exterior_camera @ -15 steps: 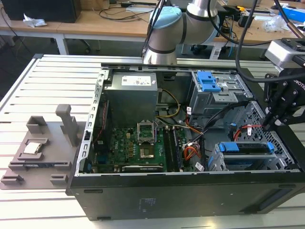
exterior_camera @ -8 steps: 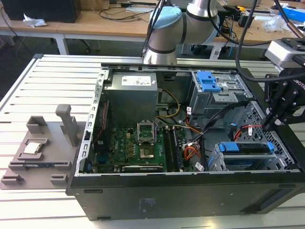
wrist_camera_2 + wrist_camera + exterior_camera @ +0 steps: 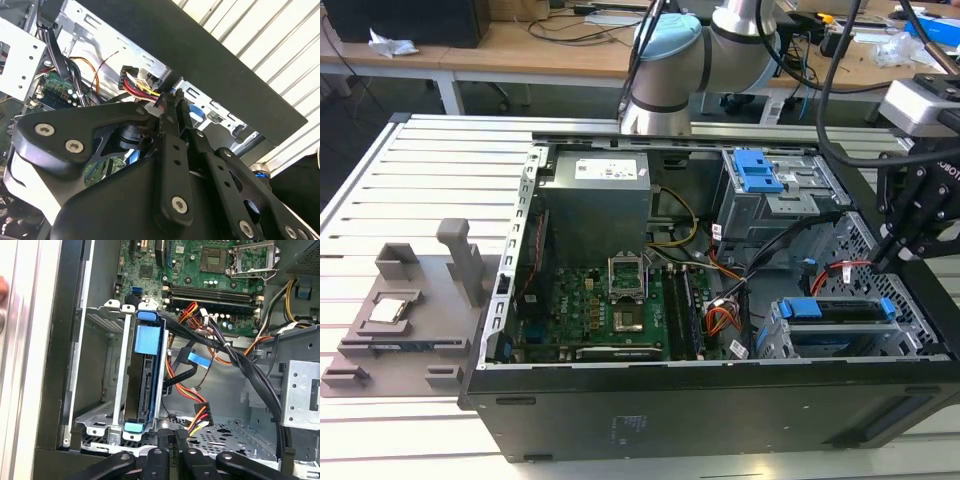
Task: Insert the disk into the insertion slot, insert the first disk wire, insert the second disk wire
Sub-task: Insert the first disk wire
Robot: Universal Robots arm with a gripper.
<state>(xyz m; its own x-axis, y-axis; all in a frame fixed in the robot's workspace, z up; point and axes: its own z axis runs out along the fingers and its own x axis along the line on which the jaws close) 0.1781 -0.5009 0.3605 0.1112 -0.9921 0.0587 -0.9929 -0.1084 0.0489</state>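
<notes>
Disk [image 3: 145,385] seated in slot [image 3: 97,320], its blue carrier showing at both ends. Gripper [image 3: 173,434] is low beside the cage, fingers narrow and apparently pinching the free end of the orange-yellow-black second wire [image 3: 197,420]. The red first wire [image 3: 847,267] arcs just behind the cage. Likely hazards: the short, stiff leads may drag the plug askew at the disk's connector, or slip from so slight a pinch.
</notes>
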